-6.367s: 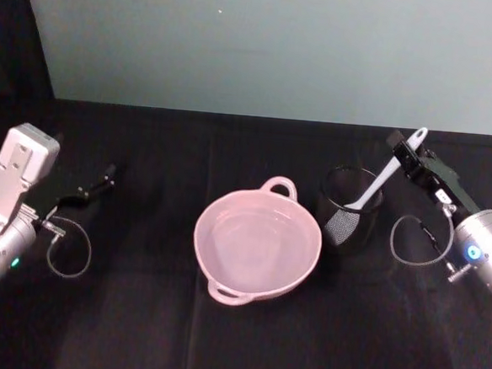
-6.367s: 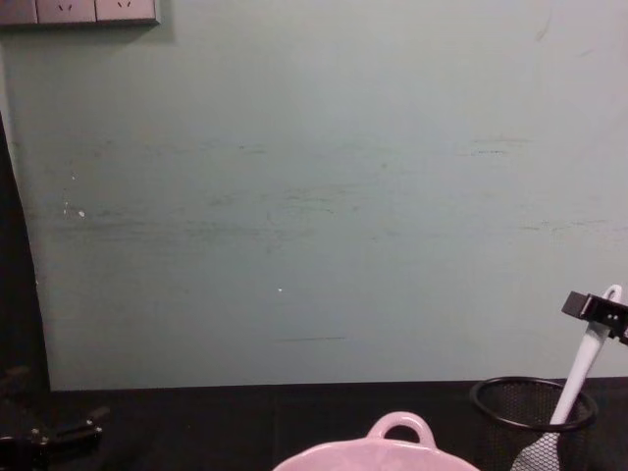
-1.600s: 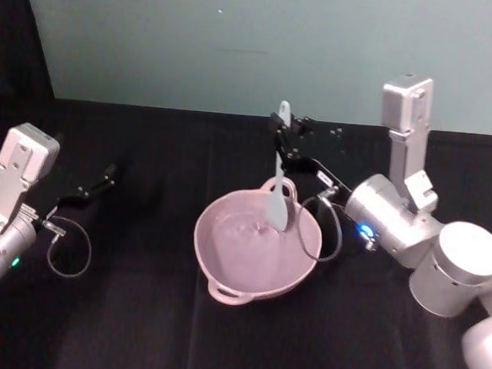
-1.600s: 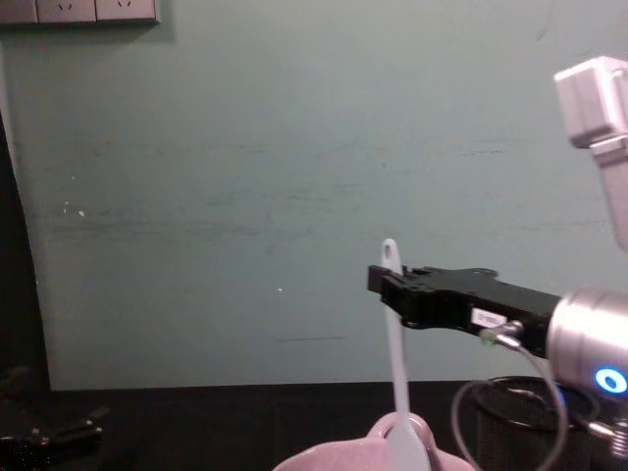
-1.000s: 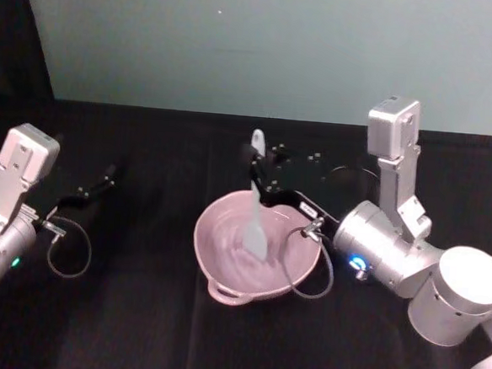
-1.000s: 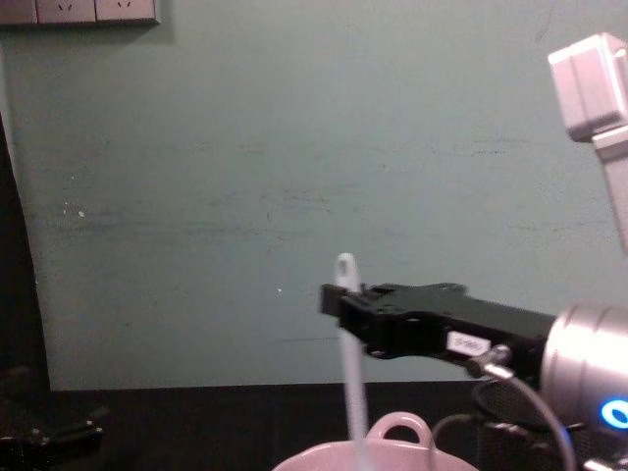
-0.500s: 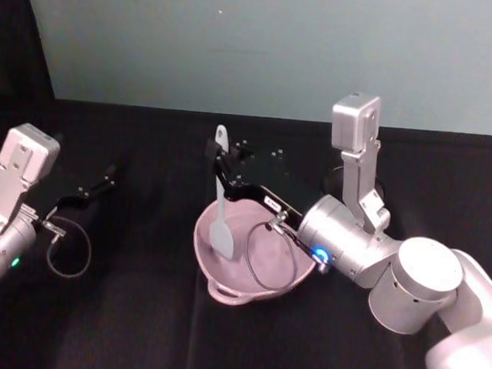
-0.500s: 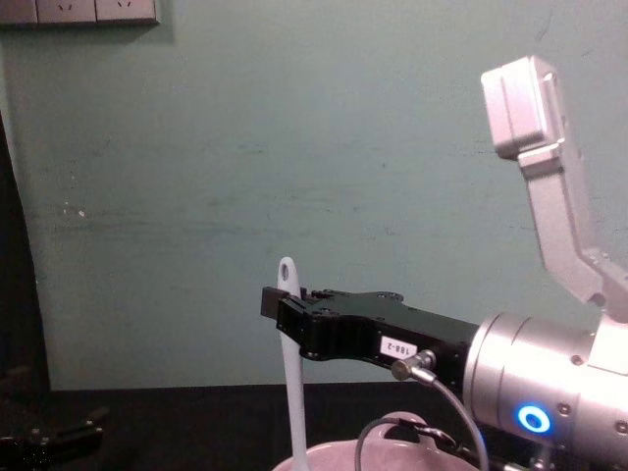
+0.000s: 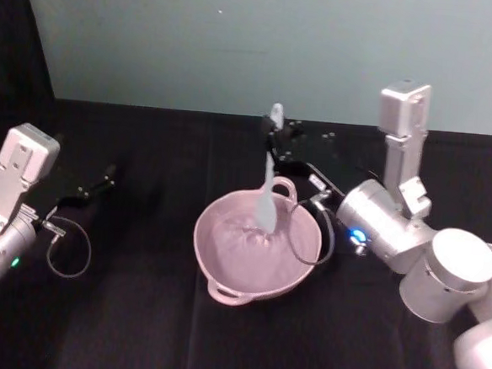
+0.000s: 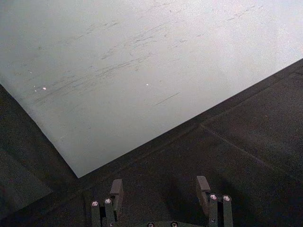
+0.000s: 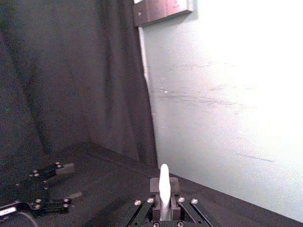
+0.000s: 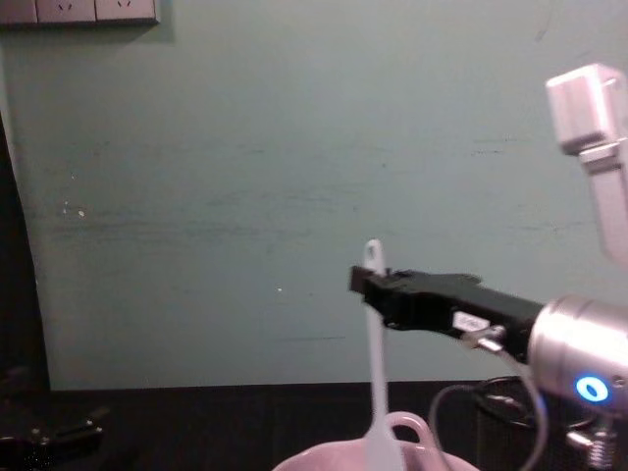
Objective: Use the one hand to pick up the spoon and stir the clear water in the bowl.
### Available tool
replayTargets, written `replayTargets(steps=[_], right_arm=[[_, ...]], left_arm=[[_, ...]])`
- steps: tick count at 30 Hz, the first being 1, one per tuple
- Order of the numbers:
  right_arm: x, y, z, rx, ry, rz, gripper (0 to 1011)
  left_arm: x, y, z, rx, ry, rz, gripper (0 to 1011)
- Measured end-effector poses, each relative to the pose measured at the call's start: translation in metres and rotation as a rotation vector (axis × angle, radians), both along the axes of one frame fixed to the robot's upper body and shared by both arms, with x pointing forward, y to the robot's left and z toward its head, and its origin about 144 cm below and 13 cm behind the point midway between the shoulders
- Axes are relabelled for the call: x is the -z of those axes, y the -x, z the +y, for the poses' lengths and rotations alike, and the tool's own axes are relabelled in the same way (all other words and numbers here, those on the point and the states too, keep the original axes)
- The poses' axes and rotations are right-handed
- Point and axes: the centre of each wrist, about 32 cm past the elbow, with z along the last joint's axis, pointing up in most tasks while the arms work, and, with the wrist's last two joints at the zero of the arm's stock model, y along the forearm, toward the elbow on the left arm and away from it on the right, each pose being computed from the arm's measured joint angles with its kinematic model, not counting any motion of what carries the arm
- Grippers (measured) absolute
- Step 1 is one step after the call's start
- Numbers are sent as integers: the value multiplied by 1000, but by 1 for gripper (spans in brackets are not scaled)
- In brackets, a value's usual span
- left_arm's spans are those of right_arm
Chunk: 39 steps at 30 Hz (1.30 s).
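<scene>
- Right gripper (image 9: 274, 143) clamped on spoon (image 9: 266, 186) near handle top, above bowl's (image 9: 198, 236) far rim.
- Spoon held upright; head dipped into bowl's far-centre.
- Bowl contents: clear water (image 9: 245, 256), disturbed around head; nothing else seen.
- Risks judged:
  - wide sweep knocks wall, bowl shoved, water slopped over rim;
  - thin handle pivoted in grip;
  - cable (image 9: 314, 240) drooped over bowl, snagged on loop handle (image 9: 291, 188).
- Left gripper (image 9: 105, 177) parked well left of bowl, fingers apart.

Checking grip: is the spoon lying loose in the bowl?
No, the right pincer holds the long white plastic spoon upright in the pale pink round bowl.
</scene>
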Motion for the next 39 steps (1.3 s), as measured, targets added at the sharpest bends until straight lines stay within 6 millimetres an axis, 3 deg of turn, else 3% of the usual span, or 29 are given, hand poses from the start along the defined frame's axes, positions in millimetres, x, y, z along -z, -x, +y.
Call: replayTargets(steps=[8, 14, 25, 33, 39], right_arm=[[-5, 17, -22, 31, 27, -3, 120], [-7, 27, -22, -4, 51, 5, 121], [-7, 36, 12, -133, 45, 5, 120], [-4, 24, 32, -165, 22, 4, 120], [0, 14, 36, -152, 8, 5, 120]], left_arm=[[0, 0, 0, 0, 0, 0, 1011], [0, 0, 0, 0, 0, 0, 1011], [0, 0, 0, 0, 0, 0, 1011], [0, 0, 0, 0, 0, 0, 1011], [0, 0, 0, 0, 0, 0, 1011]])
